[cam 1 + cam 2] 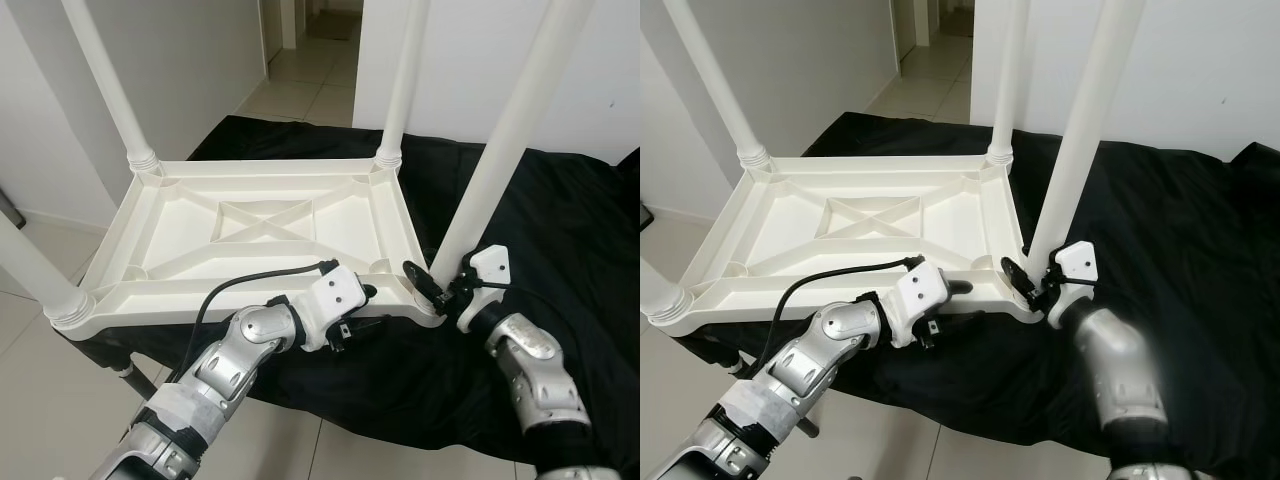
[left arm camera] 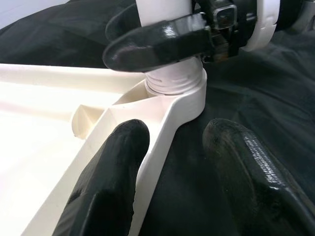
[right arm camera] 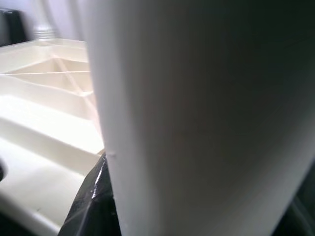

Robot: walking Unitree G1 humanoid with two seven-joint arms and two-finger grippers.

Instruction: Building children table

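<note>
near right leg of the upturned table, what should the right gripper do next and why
Probably keep twisting the near right leg down into its corner socket. The right gripper is closed around the leg just above the threaded collar, and the left gripper straddles the tabletop rim beside it, open, seemingly to steady it.

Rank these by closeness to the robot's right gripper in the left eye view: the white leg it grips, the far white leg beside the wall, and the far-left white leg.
1. The gripped white plastic leg, at the near right corner, inside the right gripper.
2. The far white leg by the wall, at the far right corner.
3. The far-left white leg, diagonally across the upturned white plastic tabletop.
</note>
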